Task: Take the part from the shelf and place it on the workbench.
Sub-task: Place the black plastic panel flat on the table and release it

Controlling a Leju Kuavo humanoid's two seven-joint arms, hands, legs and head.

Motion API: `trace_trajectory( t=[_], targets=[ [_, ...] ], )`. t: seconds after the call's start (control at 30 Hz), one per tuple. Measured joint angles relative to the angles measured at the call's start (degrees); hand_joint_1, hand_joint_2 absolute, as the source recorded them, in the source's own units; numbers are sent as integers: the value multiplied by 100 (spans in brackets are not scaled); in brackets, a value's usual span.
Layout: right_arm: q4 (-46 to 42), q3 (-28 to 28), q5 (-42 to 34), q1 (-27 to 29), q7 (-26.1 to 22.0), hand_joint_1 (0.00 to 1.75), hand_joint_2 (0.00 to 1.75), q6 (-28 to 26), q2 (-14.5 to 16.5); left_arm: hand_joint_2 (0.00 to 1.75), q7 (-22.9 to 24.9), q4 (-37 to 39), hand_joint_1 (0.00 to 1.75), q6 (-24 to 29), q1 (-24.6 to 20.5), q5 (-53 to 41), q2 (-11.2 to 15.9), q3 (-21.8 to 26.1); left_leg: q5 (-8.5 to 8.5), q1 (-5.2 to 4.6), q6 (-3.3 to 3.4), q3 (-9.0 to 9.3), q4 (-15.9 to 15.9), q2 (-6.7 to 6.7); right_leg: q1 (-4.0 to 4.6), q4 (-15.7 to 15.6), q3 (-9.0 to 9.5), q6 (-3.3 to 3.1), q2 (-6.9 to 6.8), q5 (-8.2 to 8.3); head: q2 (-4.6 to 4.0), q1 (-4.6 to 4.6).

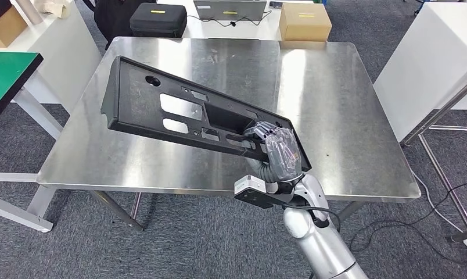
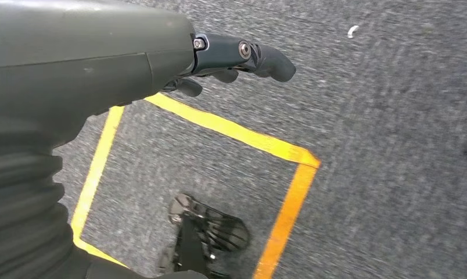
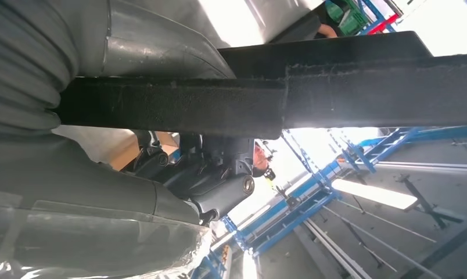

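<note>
A: Where's the part?
B: The black part slants above the steel worktop, stretching leftward from the right robot hand.
A: And that hand's grasp?
B: Fingers wrapped round the part's right end.

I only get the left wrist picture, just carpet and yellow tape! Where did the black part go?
Observer: The right hand holds the black part by one end, above the steel workbench.
Operator: Is it lying on the table yet?
Observer: Not flat; it looks tilted, its far end raised over the workbench's left side.
Operator: What else is near?
Observer: A cardboard box sits on another table beyond the workbench.
</note>
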Motion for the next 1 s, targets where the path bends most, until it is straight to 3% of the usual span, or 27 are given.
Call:
trace_trajectory(
  t=[0.03,0.07,0.13,0.17,0.23,0.3,0.37,0.4,0.43,0.53,0.57,0.63,0.7,0.77,0.83,0.87,0.9,0.97,1.0],
  targets=[
    [19,8,25,-7,15,171,175,16,-6,175,8,3,0,3,1,0,0,0,-77,-8,-38,38,4,2,5,-183,54,-12,-18,250,1,-5],
    [37,16,55,-18,38,171,175,39,-11,175,16,5,0,9,0,1,1,0,-133,-14,-74,69,22,8,11,-252,85,-75,-29,373,1,-7],
    [74,37,134,-71,104,171,175,110,-10,175,41,5,0,27,-13,2,4,0,-219,0,-142,110,81,35,0,-275,194,-255,-9,391,0,-12],
    [96,46,175,-109,135,171,175,145,-7,175,48,3,0,36,-22,2,6,0,-218,15,-172,79,195,57,-21,-282,244,-315,0,367,-1,-10],
    [179,84,317,-224,203,171,175,195,9,175,58,2,0,43,-39,-1,4,-1,-227,63,-243,-224,718,108,-28,-289,384,-408,13,281,-1,-17],
    [315,132,504,-350,282,171,175,213,21,175,63,3,0,42,-38,-11,-4,-2,-442,118,-321,-696,1336,139,-10,-290,536,-457,23,146,-1,-22],
    [470,175,706,-456,364,171,175,220,27,175,67,3,0,37,-23,-34,-9,-1,-772,154,-371,-1026,1503,151,3,-290,730,-455,36,-12,0,-23],
    [548,200,830,-504,413,171,175,228,30,175,68,3,0,34,-18,-49,-10,-1,-800,161,-371,-1087,1374,153,8,-292,847,-451,42,-98,0,-24],
    [647,237,973,-576,469,171,175,246,37,175,69,3,0,32,-14,-63,-10,0,-641,160,-354,-1092,1122,154,16,-294,973,-445,43,-190,0,-23],
    [1394,453,1398,-1137,598,171,175,282,168,175,59,8,0,63,-9,-105,-13,-1,552,102,-207,-975,350,149,34,-317,1226,-384,98,-394,-1,0],
    [1731,524,1485,-1378,606,171,175,265,252,175,42,7,0,94,-23,-119,-18,-2,770,67,-157,-951,268,149,23,-340,1242,-344,123,-419,-1,6],
    [2250,627,1609,-1756,588,171,175,205,430,175,8,-2,0,156,-64,-135,-33,-2,745,22,-88,-892,187,153,26,-421,1247,-272,132,-455,0,2],
    [2721,740,1800,-2093,602,171,175,153,580,175,-9,-12,0,187,-93,-148,-52,-2,720,49,-26,-755,-8,158,39,-299,1171,-256,89,-547,1,7],
    [3257,860,2001,-2454,670,171,175,100,684,175,-19,-17,0,205,-110,-162,-68,0,685,86,23,-632,-136,149,38,357,778,-279,57,-738,-1,18],
    [3772,934,2159,-2716,748,171,175,35,751,175,-22,-17,0,210,-117,-188,-81,-1,624,114,37,-577,-152,113,17,1125,214,-253,59,-881,-1,23],
    [4013,964,2257,-2808,791,171,175,-6,777,175,-15,-16,0,206,-110,-209,-90,-1,589,129,20,-546,-150,89,-6,1272,20,-194,58,-826,0,24],
    [4250,1003,2379,-2898,841,171,175,-47,803,175,-9,-16,0,181,-97,-236,-99,-3,552,148,-9,-516,-142,67,-37,1192,-75,-107,55,-658,0,25],
    [4676,1093,2616,-3106,946,171,175,-124,865,175,-16,-15,0,69,-71,-292,-106,-17,470,183,-98,-489,-84,43,-119,532,-35,99,22,-115,-1,28],
    [4881,1136,2707,-3224,997,171,175,-151,900,175,-34,-15,0,-9,-63,-316,-91,-31,415,185,-155,-509,-7,36,-146,191,36,153,4,112,-1,33]
  ],
)
